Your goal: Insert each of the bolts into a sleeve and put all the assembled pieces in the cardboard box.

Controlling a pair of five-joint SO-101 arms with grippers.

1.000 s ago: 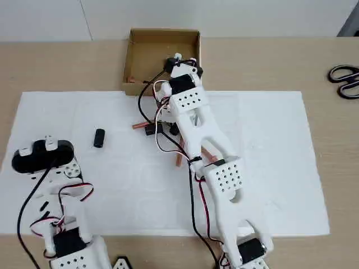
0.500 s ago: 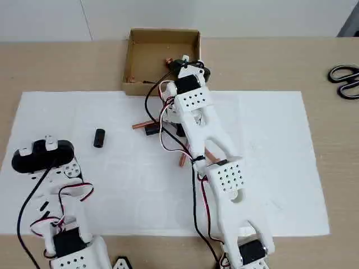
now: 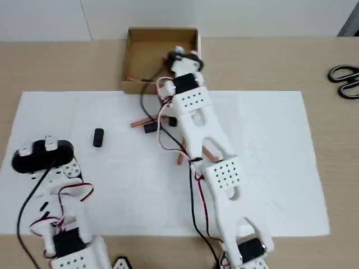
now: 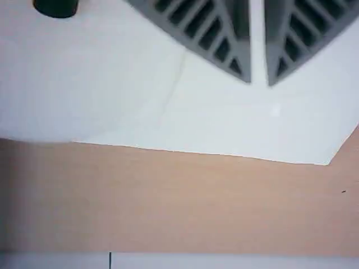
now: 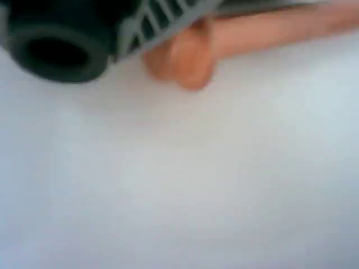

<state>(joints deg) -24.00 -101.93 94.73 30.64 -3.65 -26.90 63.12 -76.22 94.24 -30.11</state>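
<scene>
A black sleeve [image 5: 56, 50] is held in my right gripper, and a copper bolt [image 5: 224, 45] lies close by on the white paper. From above, the right arm [image 3: 190, 106] stretches from the front edge to the cardboard box [image 3: 134, 56] and hides its gripper. A bolt [image 3: 140, 121] and a sleeve [image 3: 150, 128] lie just left of that arm. Another bolt [image 3: 180, 158] pokes out beside its forearm. A lone sleeve [image 3: 98, 137] lies farther left and appears as a sleeve [image 4: 56, 7] in the left wrist view. My left gripper [image 4: 258, 83] hangs shut over the paper's corner.
A copper piece [image 3: 130, 79] lies in the box's near left corner. Scissors [image 3: 343, 74] rest at the far right of the wooden table [image 3: 56, 67]. The left arm [image 3: 42, 156] sits at the front left. The paper's right half is bare.
The right arm's wrist has shifted a little farther toward the box. The bolt and sleeve beside it have slid slightly that way. The left arm has not moved.
</scene>
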